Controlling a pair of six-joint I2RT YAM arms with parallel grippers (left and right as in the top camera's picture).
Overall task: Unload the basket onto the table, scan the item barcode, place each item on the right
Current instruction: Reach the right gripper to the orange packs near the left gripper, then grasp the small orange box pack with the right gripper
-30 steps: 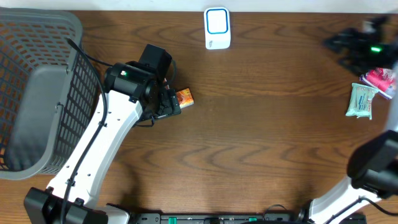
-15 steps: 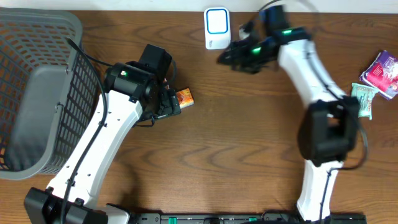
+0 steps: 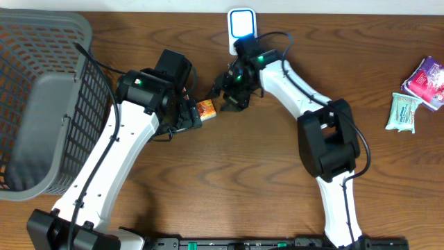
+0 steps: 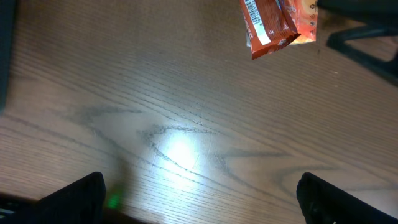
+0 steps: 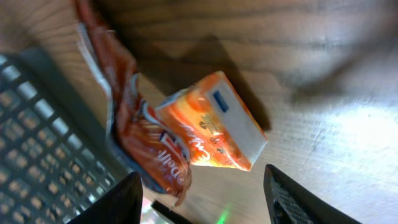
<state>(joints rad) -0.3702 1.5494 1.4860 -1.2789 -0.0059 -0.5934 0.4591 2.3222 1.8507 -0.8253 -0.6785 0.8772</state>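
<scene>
The pick-up seems in hand: the orange snack packet [image 3: 206,109] lies left of centre on the table [image 3: 277,173], just ahead of the right gripper [image 5: 202,180], whose jaws stand parted and empty, the left gripper [image 4: 199,186] wide open beside it; next it needs clamping and carrying to the far scanner [image 3: 242,31].

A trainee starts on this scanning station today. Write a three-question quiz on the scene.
1. True or false: the orange packet lies inside the grey basket.
2. The white scanner stands: A at the table's far edge; B inside the basket; C beside the packets on the right.
3. How many packets lie near the table's right edge?
Key: 1 false, it lies on the table. 2 A. 3 two, a pale green packet and a pink packet.
</scene>
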